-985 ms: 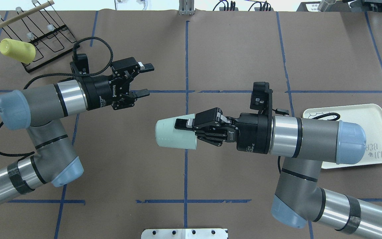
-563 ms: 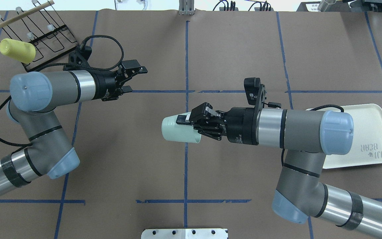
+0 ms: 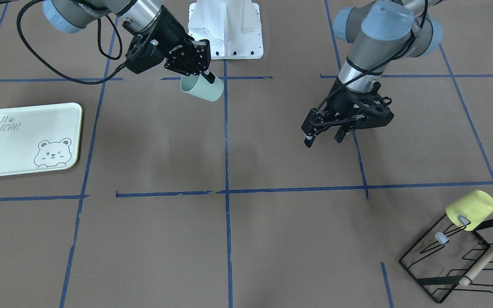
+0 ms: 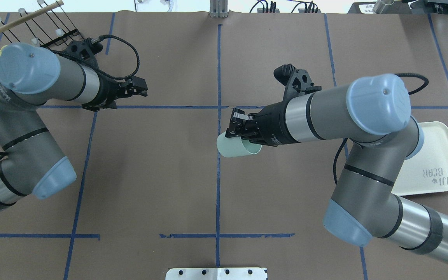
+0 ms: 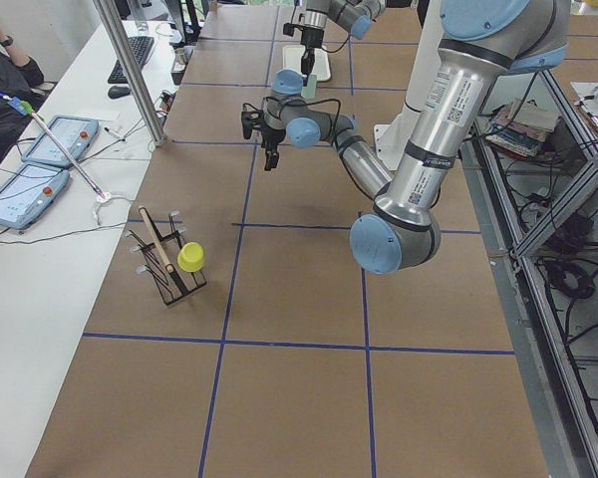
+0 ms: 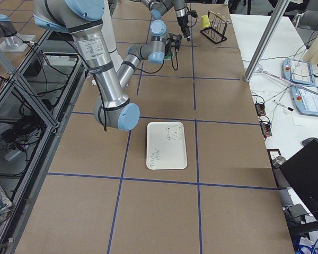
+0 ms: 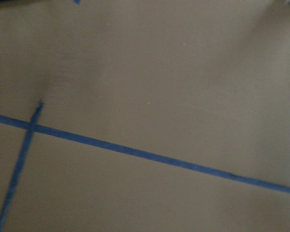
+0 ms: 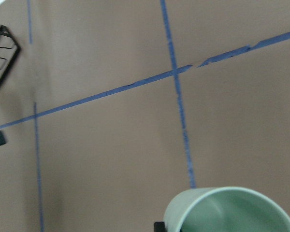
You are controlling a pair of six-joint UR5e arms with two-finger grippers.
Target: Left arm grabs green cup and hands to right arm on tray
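Observation:
The green cup (image 4: 235, 147) hangs tilted above the table near the centre line, also in the front view (image 3: 202, 89) and, as a rim, in the right wrist view (image 8: 232, 210). My right gripper (image 4: 237, 130) is shut on the cup's rim, one finger inside and one outside (image 3: 199, 77). My left gripper (image 4: 138, 90) is empty and open, well to the left of the cup; its fingers point down over the table in the front view (image 3: 323, 140). The tray (image 4: 440, 155) lies flat at the far right, partly hidden by my right arm, and is bare in the front view (image 3: 15, 141).
A black wire rack (image 3: 452, 261) with a wooden stick stands at the table's far left corner, with a pale yellow cup (image 3: 471, 209) on one prong. The white robot base plate (image 3: 225, 25) sits at the robot's edge. Blue tape lines cross the brown table.
My right arm has swung the green cup right and slightly away from the robot while its elbow rose. My left arm has pulled back left toward the rack, gripper still open.

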